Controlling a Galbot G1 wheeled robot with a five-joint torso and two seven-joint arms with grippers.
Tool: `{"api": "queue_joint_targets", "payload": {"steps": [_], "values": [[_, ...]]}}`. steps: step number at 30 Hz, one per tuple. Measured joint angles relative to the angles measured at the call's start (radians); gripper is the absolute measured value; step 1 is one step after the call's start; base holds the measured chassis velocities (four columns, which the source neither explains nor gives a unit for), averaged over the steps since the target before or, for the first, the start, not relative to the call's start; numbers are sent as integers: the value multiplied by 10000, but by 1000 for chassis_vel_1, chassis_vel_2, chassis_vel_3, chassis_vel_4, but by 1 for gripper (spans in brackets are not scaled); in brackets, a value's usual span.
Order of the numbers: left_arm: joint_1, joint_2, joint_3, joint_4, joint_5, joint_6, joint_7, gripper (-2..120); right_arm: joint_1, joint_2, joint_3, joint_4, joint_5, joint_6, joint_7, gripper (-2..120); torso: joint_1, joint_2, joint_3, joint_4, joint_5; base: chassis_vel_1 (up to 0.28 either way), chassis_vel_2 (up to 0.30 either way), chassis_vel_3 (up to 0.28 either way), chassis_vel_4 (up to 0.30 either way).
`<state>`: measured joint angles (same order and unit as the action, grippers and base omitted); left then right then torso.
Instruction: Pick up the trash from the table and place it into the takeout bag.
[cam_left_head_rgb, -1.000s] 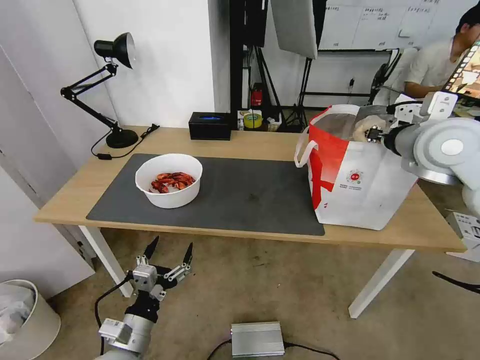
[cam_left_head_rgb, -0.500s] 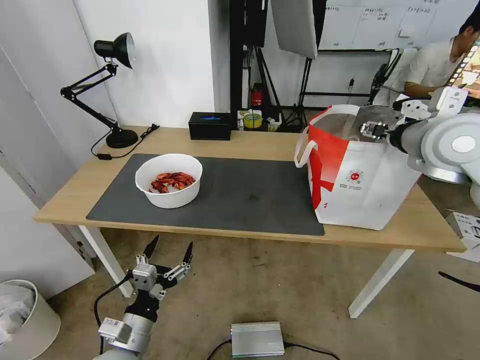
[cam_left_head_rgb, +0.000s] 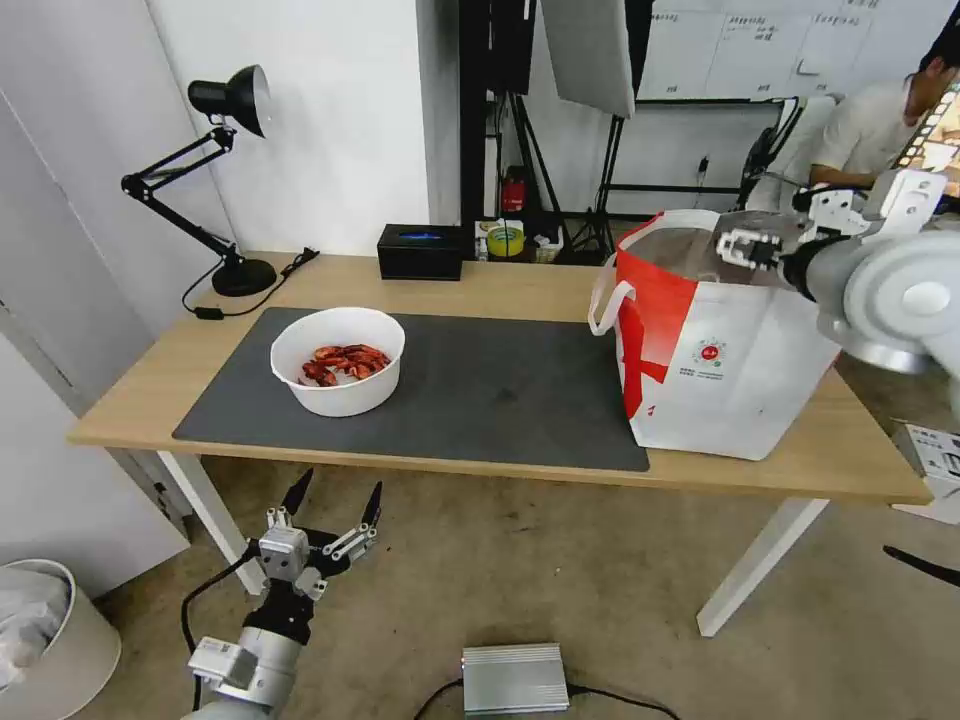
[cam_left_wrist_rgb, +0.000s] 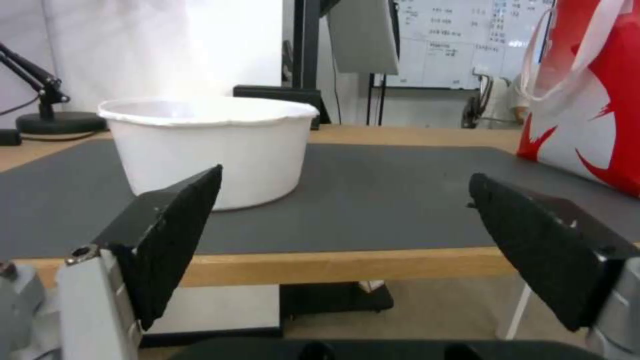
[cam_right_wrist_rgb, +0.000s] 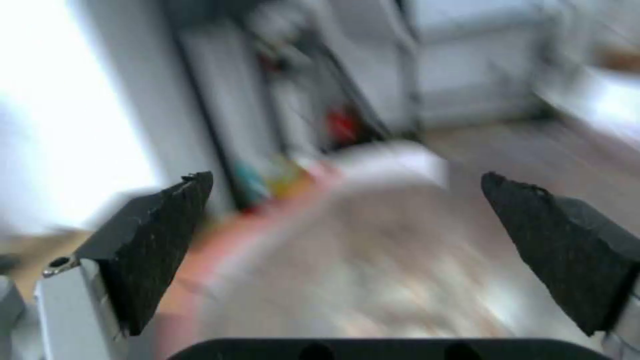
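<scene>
Over takeout bag (cam_left_head_rgb: 715, 350) mouth: right gripper (cam_left_head_rgb: 737, 245), jaws wide, empty | left gripper (cam_left_head_rgb: 322, 520) below desk (cam_left_head_rgb: 500, 285) edge, jaws wide | 1 bowl (cam_left_head_rgb: 338, 360) of shells on mat | step: drop-off done, judged | next: grasp bowl rim level.

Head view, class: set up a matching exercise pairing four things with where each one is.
1. white round bowl with red crayfish shells
2. boxy white takeout bag with red side panel
3. left pincer
4. right pincer

A. over the bag's open mouth
B. below the table's front edge
C. on the dark grey mat
D. on the light wood, beside the mat

Pairs: 1-C, 2-D, 3-B, 4-A
</scene>
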<state>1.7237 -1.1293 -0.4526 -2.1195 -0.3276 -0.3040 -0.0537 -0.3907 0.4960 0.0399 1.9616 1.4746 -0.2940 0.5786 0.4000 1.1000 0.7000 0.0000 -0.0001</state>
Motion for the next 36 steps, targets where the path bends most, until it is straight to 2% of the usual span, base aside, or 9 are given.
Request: {"api": "queue_joint_targets", "payload": {"steps": [2, 3, 6, 10, 13, 17, 25, 30, 36], "values": [[-9, 2, -45, -12, -18, -4, -5, 100, -565, -141, 162, 292, -790, 971, -1348, 100, -1, 0, 0, 1, 0, 0, 0, 0, 0], [-9, 2, -45, -12, -18, -4, -5, 100, -565, -141, 162, 292, -790, 971, -1348, 100, -1, 0, 0, 1, 0, 0, 0, 0, 0], [-10, -40, -92, -19, -27, -37, -16, 100, -2215, -308, 537, 844, -2461, 2838, -3497, 100, 0, 0, -1, -2, 4, 0, 0, 0, 0], [110, -152, -254, -70, -22, -103, -17, 100, -3068, -205, 433, 1059, -3638, 3991, -4068, 100, -1, 1, -1, -3, -4, 0, 0, 0, 0], [291, -254, -425, -202, -3, -145, -16, 100, -3655, -18, 348, 1095, -4453, 4537, -4091, 100, -1, 0, 0, 7, 3, 0, 0, 0, 0], [468, -333, -622, -326, 24, -193, -16, 100, -5006, 312, 537, 1315, -5555, 5218, -3933, 100, -1, 1, -1, -4, -2, 0, 0, 0, 0], [678, -531, -849, -383, 164, -362, -23, 100, -7662, 1238, 764, 1049, -7527, 6097, -3905, 100, 0, 1, -1, -2, 1, 0, 0, 0, 0], [750, -628, -816, -383, 277, -408, -26, 100, -9404, 1784, 1045, 866, -8155, 6203, -3503, 100, -1, 1, -1, -2, 0, 0, 0, 0, 0], [766, -629, -816, -382, 290, -430, -26, 100, -10337, 2151, 1327, 866, -8793, 6125, -2776, 100, -1, 1, -1, -1, 0, 0, 0, 0, 0]]}}
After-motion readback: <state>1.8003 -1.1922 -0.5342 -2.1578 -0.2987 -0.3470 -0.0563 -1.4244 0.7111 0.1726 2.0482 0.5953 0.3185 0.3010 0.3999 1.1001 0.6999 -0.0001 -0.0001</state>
